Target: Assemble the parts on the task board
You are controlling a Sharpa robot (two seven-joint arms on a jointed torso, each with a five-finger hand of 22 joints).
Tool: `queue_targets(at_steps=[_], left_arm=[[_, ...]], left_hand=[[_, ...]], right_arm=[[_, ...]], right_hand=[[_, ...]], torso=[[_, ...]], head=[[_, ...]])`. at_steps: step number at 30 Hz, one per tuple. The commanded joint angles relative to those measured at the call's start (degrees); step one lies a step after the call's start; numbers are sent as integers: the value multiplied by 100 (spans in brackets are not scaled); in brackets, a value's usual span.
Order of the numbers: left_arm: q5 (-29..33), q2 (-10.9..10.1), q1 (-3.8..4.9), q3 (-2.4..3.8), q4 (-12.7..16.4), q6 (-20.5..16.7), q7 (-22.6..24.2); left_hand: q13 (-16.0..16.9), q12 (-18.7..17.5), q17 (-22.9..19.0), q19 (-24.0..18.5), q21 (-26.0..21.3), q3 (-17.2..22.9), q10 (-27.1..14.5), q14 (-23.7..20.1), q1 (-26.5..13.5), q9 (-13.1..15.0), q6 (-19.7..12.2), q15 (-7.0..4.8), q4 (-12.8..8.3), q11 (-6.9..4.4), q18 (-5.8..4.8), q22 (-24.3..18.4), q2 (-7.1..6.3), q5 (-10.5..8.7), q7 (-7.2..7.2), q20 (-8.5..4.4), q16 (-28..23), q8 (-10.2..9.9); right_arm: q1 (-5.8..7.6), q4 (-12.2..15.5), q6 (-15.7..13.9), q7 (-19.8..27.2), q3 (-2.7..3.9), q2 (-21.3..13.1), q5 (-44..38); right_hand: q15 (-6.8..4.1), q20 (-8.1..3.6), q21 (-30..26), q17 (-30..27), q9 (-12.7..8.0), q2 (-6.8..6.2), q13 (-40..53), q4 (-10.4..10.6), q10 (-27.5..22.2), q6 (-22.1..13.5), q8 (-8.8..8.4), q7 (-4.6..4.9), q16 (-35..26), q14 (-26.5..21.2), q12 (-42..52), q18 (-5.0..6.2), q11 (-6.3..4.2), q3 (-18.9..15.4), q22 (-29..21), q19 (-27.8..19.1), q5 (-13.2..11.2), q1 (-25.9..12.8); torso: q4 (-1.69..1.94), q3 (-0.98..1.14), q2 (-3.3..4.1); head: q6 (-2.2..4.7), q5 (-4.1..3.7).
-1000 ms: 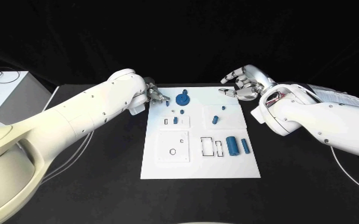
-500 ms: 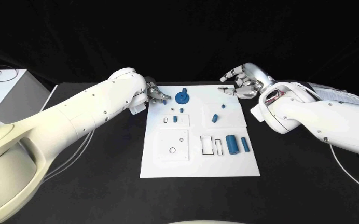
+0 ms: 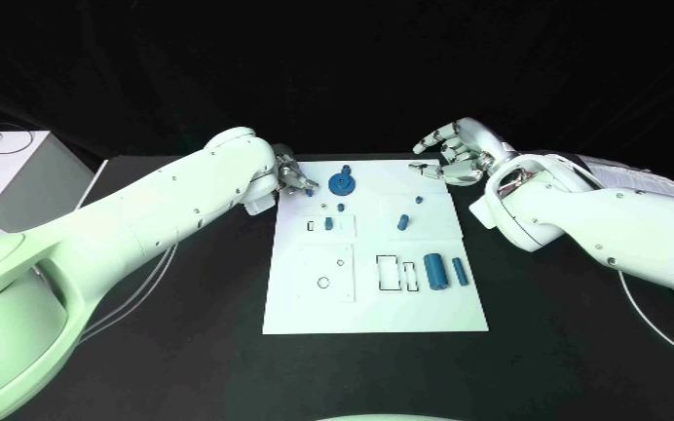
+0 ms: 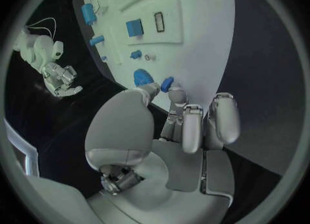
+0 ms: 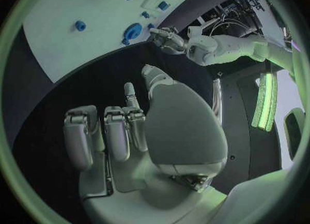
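The white task board [image 3: 372, 294] lies in the middle of the black table. A blue wheel-shaped part [image 3: 343, 184] stands near its far edge. Small blue pieces [image 3: 403, 222] sit mid-board and two blue cylinders [image 3: 435, 271] lie at the right. My left hand [image 3: 292, 179] is at the board's far left corner. In the left wrist view its fingertips [image 4: 174, 95] are at a small blue piece [image 4: 167, 83] beside the wheel [image 4: 142, 76]; whether they pinch it I cannot tell. My right hand [image 3: 452, 156] hovers over the far right corner, fingers apart and holding nothing.
A white box [image 3: 21, 182] stands at the table's left edge. Bare black tabletop [image 3: 562, 324] surrounds the board on the near side and on both flanks. The right wrist view shows my left hand [image 5: 169, 39] beside the wheel [image 5: 134, 30].
My right hand has stayed over the board's far right corner. The left hand stays at the far left corner.
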Motion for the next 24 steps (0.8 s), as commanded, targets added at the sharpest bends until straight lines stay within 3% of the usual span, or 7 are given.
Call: queue_targets(at_steps=[1,9,13,19,24], left_arm=[[99,6,9,2,26,120,51],[123,-4,8,2,45,123,48],[156,-17,8,2,81,86,50],[312,-88,6,3,234,24,48],[485,-242,4,4,496,-31,47]], left_hand=[[-4,34,1229,28,39,144,-1,500,167,49,37,-67,-11,-61,62,13,-9,8,-57,-29,40,104],[-22,40,1230,36,45,869,37,502,399,387,2,-141,-32,-149,59,36,-162,22,-158,-91,43,493],[22,80,1231,38,45,1491,94,502,400,676,-55,-183,-153,-197,59,47,-299,19,-208,-130,44,767],[176,207,1244,42,46,2322,217,508,251,1060,-157,-218,-538,-230,57,61,-432,8,-240,-163,52,1077],[205,235,1241,43,49,2596,239,507,144,1165,-184,-217,-709,-227,56,69,-446,2,-231,-165,51,1145]], right_arm=[[1,6,10,48,3,7,-58],[1,-1,20,36,3,8,-59],[1,-5,22,37,3,11,-59],[1,-13,25,40,3,13,-60],[1,-24,27,42,3,4,-60]], right_hand=[[-22,-21,7,1504,7,13,1481,8,569,-45,15,-8,23,607,-20,-77,-24,35,1489,590,35,-49],[-22,-21,7,1504,7,13,1481,8,569,-45,15,-8,23,607,-20,-77,-24,35,1489,590,35,-49],[-22,-21,7,1504,7,13,1481,8,569,-45,15,-8,23,607,-20,-77,-24,35,1489,590,35,-49],[-22,-21,7,1504,7,13,1481,8,569,-45,15,-8,23,607,-20,-77,-24,35,1489,590,35,-49],[-22,-21,7,1504,7,13,1481,8,569,-45,15,-8,23,607,-20,-77,-24,35,1489,590,35,-49]], torso=[[-1,5,2],[2,2,5],[2,2,3],[1,-1,-3],[15,-4,-22]], head=[[0,3],[-15,-7],[-18,-13],[-26,-15],[-43,-25]])
